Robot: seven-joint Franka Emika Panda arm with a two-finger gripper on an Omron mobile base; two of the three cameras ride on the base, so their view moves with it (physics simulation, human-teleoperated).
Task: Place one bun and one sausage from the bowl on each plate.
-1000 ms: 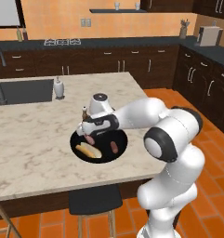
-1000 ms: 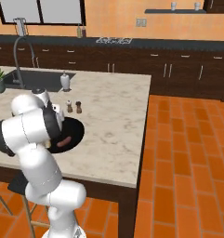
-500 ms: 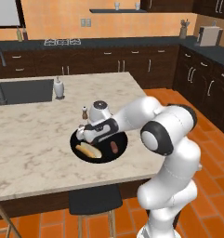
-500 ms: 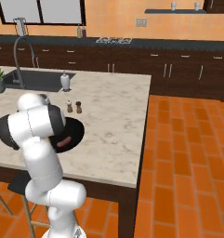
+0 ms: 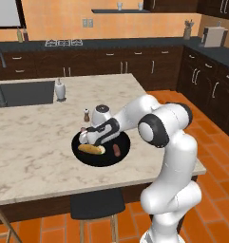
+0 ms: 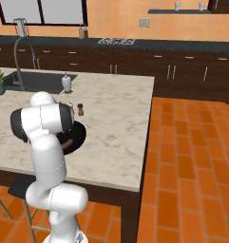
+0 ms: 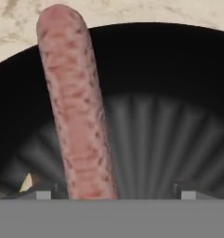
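Observation:
The black bowl [image 5: 104, 159] sits on the marble island near its front edge. In it lie a golden bun [image 5: 91, 149] and a reddish-brown sausage [image 5: 116, 150]. Another sausage [image 7: 76, 111] leans against the bowl's [image 7: 169, 93] wall, and its end [image 5: 82, 129] pokes over the far left rim. My gripper [image 5: 87, 139] is down inside the bowl over this sausage. In the hand view the gripper [image 7: 114, 191] is open, its tips wide apart with the sausage between them, closer to the left tip [image 7: 44, 194]. The plate is out of view.
A small pepper shaker [image 5: 86, 114] stands just behind the bowl, and a white soap bottle [image 5: 60, 89] stands by the sink [image 5: 21, 93]. A dark stool [image 5: 90, 204] is tucked under the island's front edge. My arm covers most of the bowl [image 6: 81, 135] in the right base view.
The hand has come down and slightly left, from above the bowl into it, ending low over the sausage at the left rim. The bun has turned in the bowl, and the other sausage has not moved.

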